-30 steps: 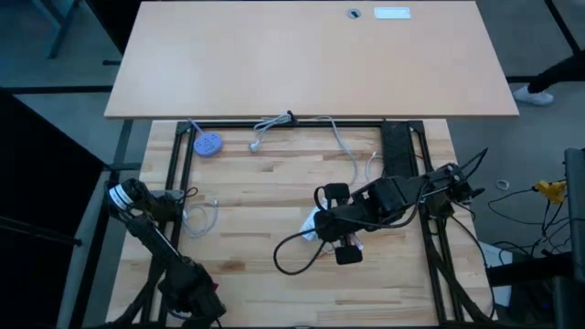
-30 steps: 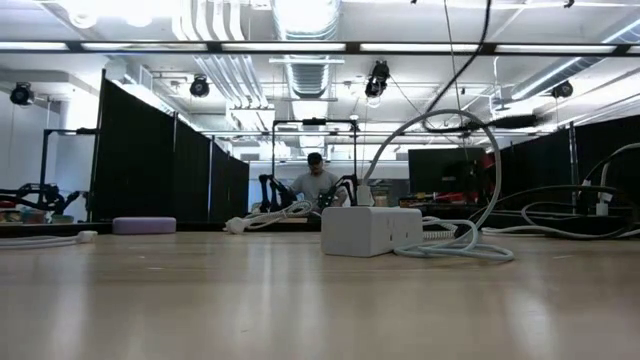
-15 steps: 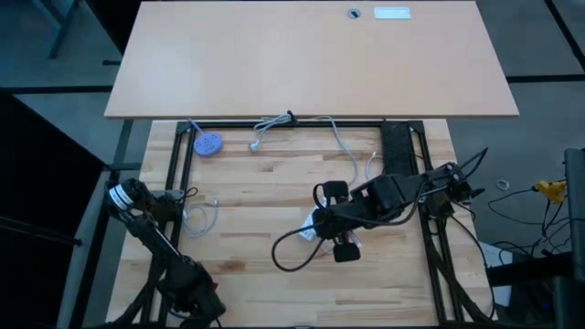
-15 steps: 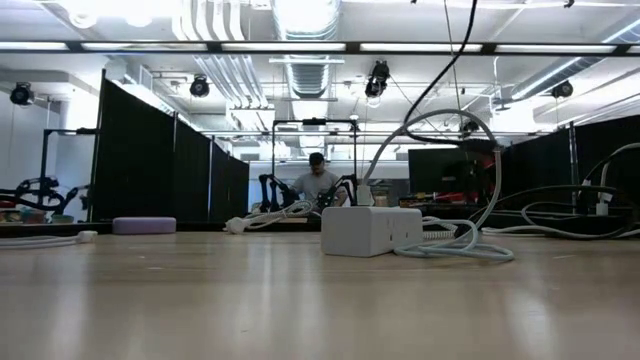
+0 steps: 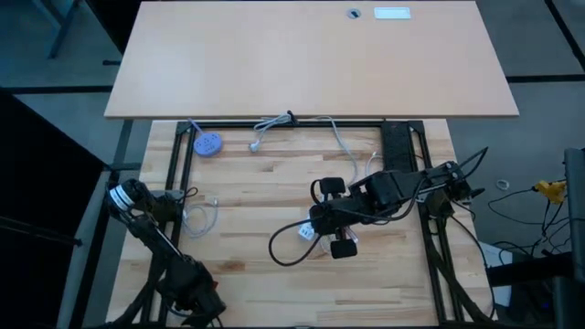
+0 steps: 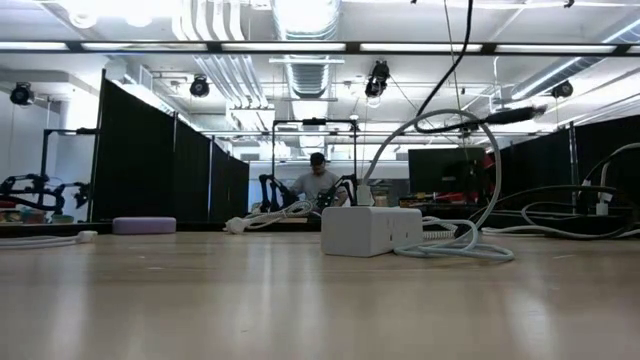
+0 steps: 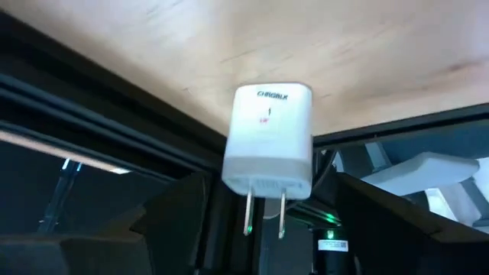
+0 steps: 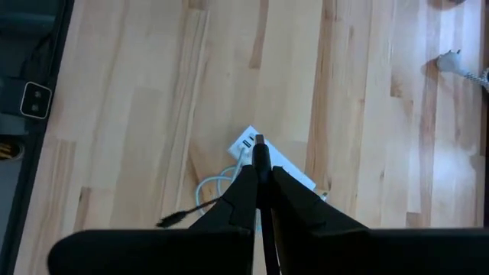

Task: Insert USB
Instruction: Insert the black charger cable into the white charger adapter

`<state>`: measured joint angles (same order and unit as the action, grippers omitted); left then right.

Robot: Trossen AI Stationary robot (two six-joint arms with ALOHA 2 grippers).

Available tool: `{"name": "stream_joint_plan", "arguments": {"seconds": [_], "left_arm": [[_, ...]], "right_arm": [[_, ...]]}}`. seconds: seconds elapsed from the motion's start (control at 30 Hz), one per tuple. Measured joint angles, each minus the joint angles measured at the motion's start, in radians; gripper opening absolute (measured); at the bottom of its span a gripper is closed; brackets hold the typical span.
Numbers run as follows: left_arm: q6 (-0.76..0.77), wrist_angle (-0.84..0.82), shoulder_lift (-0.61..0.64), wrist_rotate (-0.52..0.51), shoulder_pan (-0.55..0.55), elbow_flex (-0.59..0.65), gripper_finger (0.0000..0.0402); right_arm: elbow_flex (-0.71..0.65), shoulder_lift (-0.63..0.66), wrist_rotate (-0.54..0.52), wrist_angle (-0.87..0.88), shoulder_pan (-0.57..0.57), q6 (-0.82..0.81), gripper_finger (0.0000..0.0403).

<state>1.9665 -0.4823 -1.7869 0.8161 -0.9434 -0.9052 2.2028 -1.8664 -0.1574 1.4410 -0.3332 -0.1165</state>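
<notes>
My right gripper (image 8: 260, 149) hangs high over the middle of the table (image 5: 315, 227), shut on the plug end of a black USB cable (image 5: 274, 251). The cable droops in a loop well above the boards. Straight under the fingertips lies a white power block (image 8: 290, 169) with ports in one end, flat on the wood (image 6: 370, 230). Its white cord coils beside it. My left gripper (image 5: 117, 194) is at the table's near edge, holding a white wall charger (image 7: 269, 137) whose two prongs point back at the wrist. My left gripper has the white charger between its two widely spread fingers (image 7: 183, 206), near the charger's prong end (image 7: 263, 183). The charger itself hides where the pads meet its sides. It hangs clear of the table, at the near edge, just right of the left frame rail. My right gripper pinches the black cable's plug (image 8: 260, 140) between its two shut fingers, which slant steeply down from above. The plug's tip sticks out past the fingertips, clear of the power block. The rest of the cable (image 8: 179, 218) hangs slack in the air.
A purple puck (image 5: 208, 144) and a white cable with a plug (image 5: 265, 132) lie at the far edge. A black power strip (image 5: 396, 146) lies along the right rail. A thin white cable loop (image 5: 203, 215) lies near the left rail. A person sits far behind the table (image 6: 317, 180).
The black cable hanging from my right gripper has swung, and its loop in the air has drifted a little toward the table's left edge. More of the white power block shows beside the fingertips. Both grippers keep their holds.
</notes>
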Motion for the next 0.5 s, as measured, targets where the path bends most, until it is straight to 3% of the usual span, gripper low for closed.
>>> {"name": "stream_joint_plan", "arguments": {"seconds": [0.23, 0.33, 0.47, 0.5], "left_arm": [[0.049, 0.104, 0.0, -0.006, 0.001, 0.063, 0.0265], [0.068, 0.11, -0.001, -0.017, 0.004, 0.084, 0.0219], [0.085, 0.124, -0.001, -0.013, 0.006, 0.09, 0.0123], [0.085, 0.125, -0.001, -0.013, 0.006, 0.09, 0.0124]], "right_arm": [[0.0, 0.0, 0.0, -0.004, 0.0, 0.001, 0.0008], [0.0, 0.0, 0.0, -0.01, 0.0, 0.004, 0.0008], [0.0, 0.0, 0.0, -0.011, 0.0, 0.006, 0.0008], [0.0, 0.0, 0.0, -0.011, 0.0, 0.009, 0.0008]]}}
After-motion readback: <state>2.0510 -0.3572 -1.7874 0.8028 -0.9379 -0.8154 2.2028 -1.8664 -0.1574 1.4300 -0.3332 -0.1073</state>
